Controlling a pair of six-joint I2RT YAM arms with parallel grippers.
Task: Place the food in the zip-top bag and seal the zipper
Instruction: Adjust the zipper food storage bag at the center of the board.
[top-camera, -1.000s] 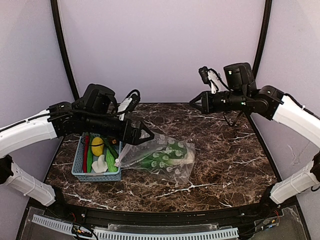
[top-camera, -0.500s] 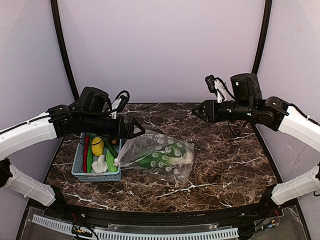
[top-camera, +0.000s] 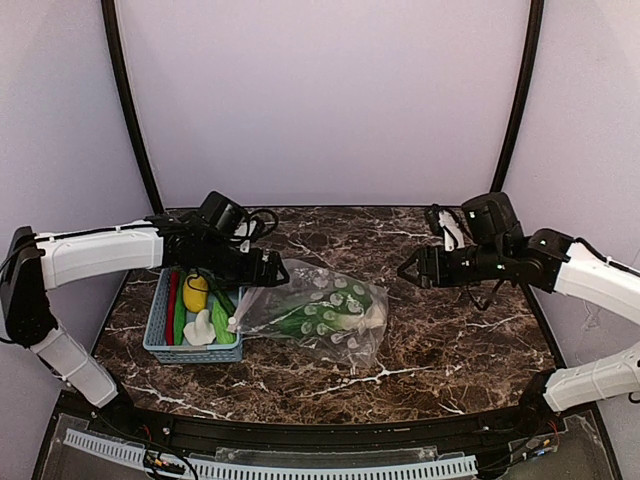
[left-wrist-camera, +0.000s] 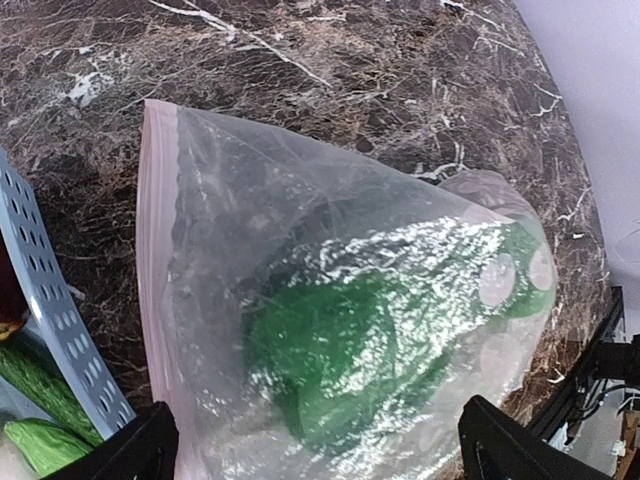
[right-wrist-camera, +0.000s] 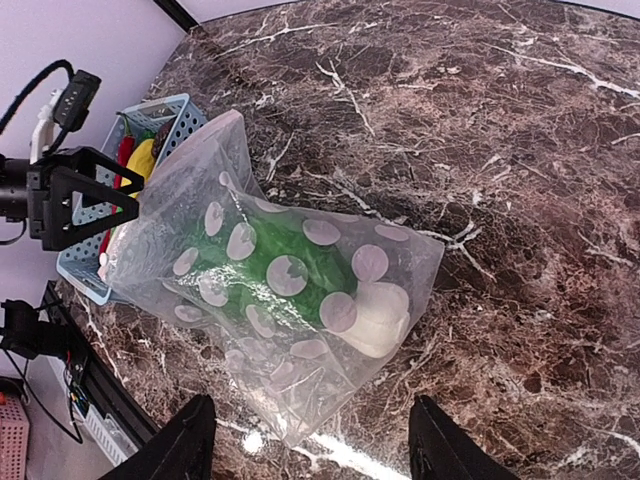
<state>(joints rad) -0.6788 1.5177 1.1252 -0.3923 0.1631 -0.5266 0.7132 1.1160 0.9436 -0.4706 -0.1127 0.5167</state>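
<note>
Bag (top-camera: 320, 315) lies lengthwise left-right on your tabletop (top-camera: 450, 335), mouth (left-wrist-camera: 155, 250) toward basket (top-camera: 190, 353); left fingers (left-wrist-camera: 120, 455) and right fingers (right-wrist-camera: 185, 450) spread.

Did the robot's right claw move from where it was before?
Yes. The right gripper has dropped: it was level with the table's far edge, and now sits well below it in the top view, closer to the zip-top bag.

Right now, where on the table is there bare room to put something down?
The table is bare right of the zip-top bag, out to its right edge, and in a strip between bag and near edge. The left is crowded: the basket sits beside the bag's mouth, under the left arm.
</note>
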